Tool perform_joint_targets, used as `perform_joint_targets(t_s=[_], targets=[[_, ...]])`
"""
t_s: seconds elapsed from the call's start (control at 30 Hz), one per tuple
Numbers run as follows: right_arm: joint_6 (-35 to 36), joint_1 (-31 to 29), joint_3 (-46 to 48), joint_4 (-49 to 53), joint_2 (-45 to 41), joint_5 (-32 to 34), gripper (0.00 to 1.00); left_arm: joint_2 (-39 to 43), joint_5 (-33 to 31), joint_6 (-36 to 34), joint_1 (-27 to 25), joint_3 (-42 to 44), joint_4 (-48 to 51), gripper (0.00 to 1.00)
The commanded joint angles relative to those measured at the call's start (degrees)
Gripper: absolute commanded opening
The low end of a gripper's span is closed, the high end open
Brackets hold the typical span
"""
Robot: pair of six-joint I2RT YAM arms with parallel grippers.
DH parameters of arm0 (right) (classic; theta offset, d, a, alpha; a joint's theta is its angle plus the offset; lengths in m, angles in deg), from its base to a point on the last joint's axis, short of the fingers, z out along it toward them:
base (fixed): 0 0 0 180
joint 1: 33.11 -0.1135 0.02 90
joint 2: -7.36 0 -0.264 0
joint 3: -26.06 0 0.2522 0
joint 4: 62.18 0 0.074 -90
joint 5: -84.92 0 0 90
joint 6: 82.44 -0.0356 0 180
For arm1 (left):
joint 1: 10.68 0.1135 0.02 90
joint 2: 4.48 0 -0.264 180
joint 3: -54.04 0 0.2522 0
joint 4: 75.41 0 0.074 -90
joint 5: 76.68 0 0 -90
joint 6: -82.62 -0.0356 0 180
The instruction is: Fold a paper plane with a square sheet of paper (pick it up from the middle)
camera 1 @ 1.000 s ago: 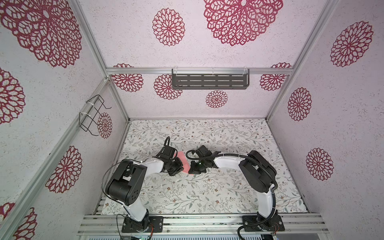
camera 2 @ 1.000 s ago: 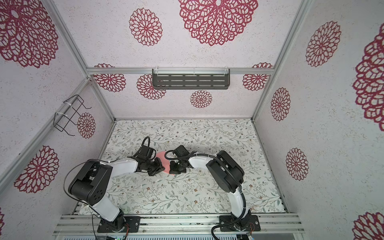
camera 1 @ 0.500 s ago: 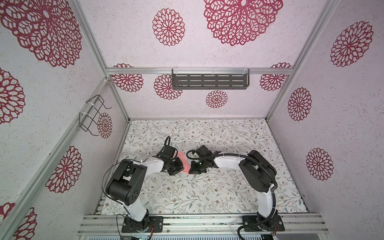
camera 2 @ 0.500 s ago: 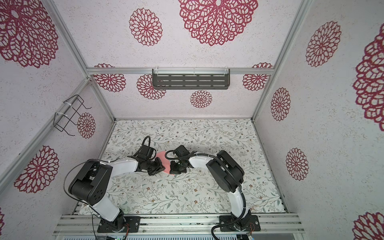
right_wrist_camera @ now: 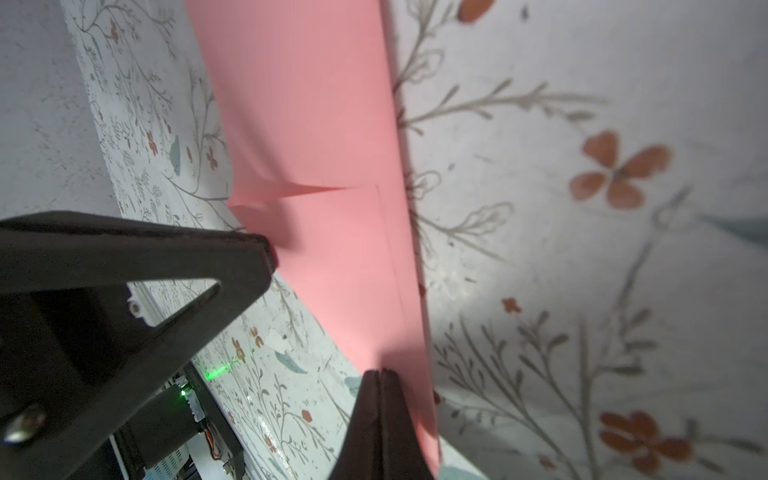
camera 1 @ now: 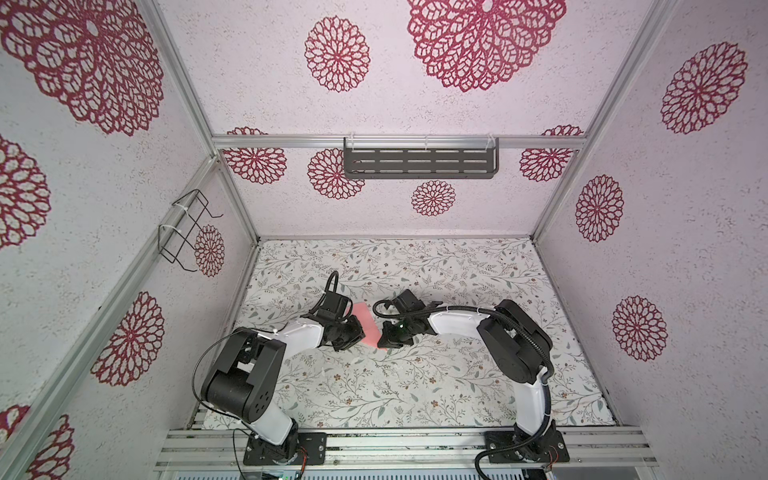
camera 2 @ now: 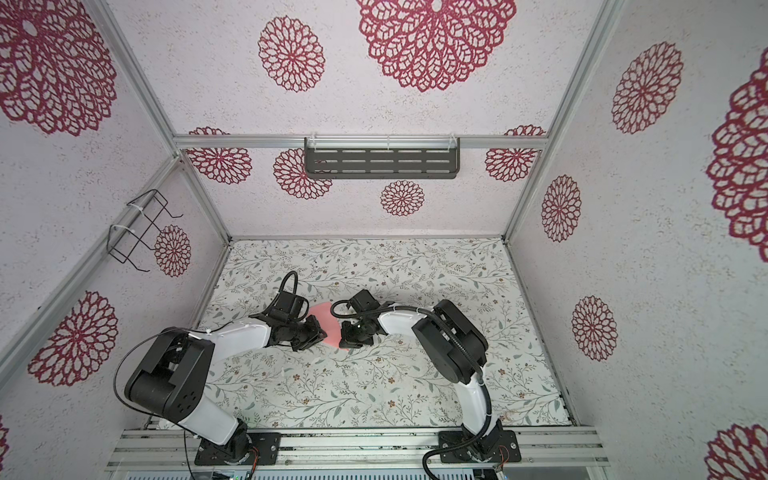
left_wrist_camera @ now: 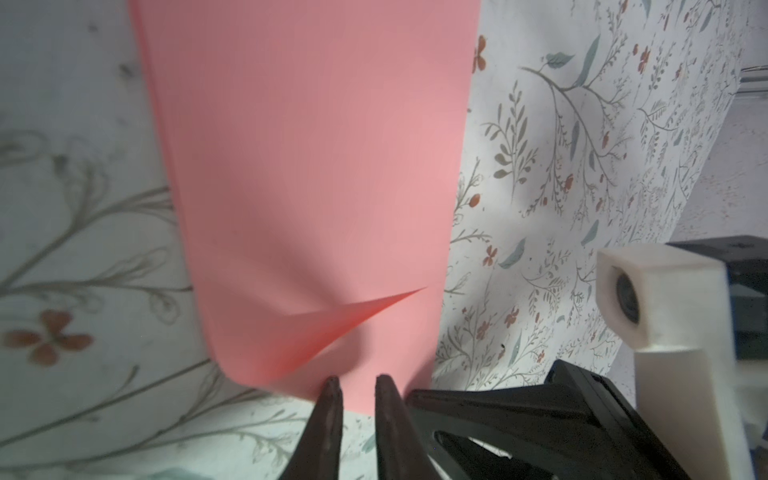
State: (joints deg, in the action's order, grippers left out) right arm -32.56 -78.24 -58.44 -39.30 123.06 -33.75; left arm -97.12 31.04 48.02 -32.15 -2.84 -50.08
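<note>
The square sheet of paper (camera 1: pixel 369 328) (camera 2: pixel 330 327) lies folded into a salmon-pink strip on the floral table, between both grippers. My left gripper (camera 1: pixel 360 332) (camera 2: pixel 322 332) (left_wrist_camera: pixel 359 380) is at one long edge, open by a narrow gap with pink paper showing beyond its tips. A small pointed wrinkle (left_wrist_camera: pixel 353 316) (right_wrist_camera: pixel 299 189) stands up in the paper (left_wrist_camera: pixel 316 187) (right_wrist_camera: pixel 316 124) near it. My right gripper (camera 1: pixel 382 338) (camera 2: pixel 343 336) (right_wrist_camera: pixel 380 374) is shut, its tips against the opposite edge; I cannot see paper between them. No paper plane shows.
A dark slotted shelf (camera 1: pixel 419 162) hangs on the back wall and a wire basket (camera 1: pixel 185 230) on the left wall. The floral table cover (camera 1: pixel 415 374) runs to an aluminium rail (camera 1: pixel 395 444) at the front. Each wrist view shows the other arm's finger (left_wrist_camera: pixel 498 411) (right_wrist_camera: pixel 166 257).
The left gripper's jaws have parted a little at the paper's edge. Both arms and the paper stay almost where they were.
</note>
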Motion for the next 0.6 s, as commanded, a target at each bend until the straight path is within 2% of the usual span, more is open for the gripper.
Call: perform_joint_targets(t_s=[0.0,0.4,0.57], targets=[[0.27,0.55,0.05,4.06,2.34,3.28,0.04,-0.66,-2.39,-1.21,0.67,0.64,1.23,0.19],[0.23,0.61,0.07,4.49,2.81,3.06,0.05,-2.45,-4.28,-2.83,1.79,1.36,2.65,0.19],[0.37,0.66,0.09,4.82,2.78,3.28,0.05,-2.38,-7.53,-4.34,2.64,0.41,6.72,0.19]])
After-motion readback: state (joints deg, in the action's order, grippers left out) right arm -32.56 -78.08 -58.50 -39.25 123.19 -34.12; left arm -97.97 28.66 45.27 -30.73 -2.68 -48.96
